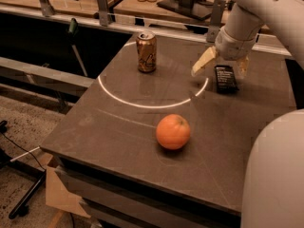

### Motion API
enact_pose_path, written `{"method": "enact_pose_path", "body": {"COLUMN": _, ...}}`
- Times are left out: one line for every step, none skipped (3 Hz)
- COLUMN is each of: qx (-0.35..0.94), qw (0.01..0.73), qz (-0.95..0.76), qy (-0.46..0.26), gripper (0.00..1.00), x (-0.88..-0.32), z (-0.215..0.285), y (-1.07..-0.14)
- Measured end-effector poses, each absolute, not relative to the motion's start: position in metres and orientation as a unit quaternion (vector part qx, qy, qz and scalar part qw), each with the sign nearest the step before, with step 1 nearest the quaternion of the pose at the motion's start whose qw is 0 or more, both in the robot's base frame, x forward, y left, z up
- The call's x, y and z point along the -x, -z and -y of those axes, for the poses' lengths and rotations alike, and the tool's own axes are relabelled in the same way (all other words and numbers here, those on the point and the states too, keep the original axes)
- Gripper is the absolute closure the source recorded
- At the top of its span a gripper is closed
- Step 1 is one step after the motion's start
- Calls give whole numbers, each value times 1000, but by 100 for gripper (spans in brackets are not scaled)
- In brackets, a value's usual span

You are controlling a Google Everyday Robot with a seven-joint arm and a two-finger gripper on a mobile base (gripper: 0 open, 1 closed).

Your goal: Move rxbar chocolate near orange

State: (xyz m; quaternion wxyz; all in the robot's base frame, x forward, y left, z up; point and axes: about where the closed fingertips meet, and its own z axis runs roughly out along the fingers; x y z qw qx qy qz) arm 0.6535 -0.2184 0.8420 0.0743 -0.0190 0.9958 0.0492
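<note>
Well back on the right of the dark worktop (109, 132), the camera view shows the gripper (218, 73) hanging just over the rxbar chocolate (225, 79), its jaws spread wide open and holding nothing. One jaw slants out to the bar's left and the other stands at its right edge. The bar lies flat, well apart from the orange (173, 131) nearer the front edge. A gold-brown can (146, 52) stands upright at the back left.

Cream end effector (219, 73) over blackish rxbar (226, 80).
</note>
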Motion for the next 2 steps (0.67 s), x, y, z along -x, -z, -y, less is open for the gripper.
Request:
{"method": "enact_pose_path", "body": {"qx": 3, "qw": 69, "qz": -997, "qy": -31, "gripper": 47, "x": -639, "z": 238, "y": -835}}
{"method": "enact_pose_path", "body": {"qx": -4, "qw": 74, "qz": -997, "qy": -18, "gripper": 72, "x": -628, "z": 250, "y": -841}}
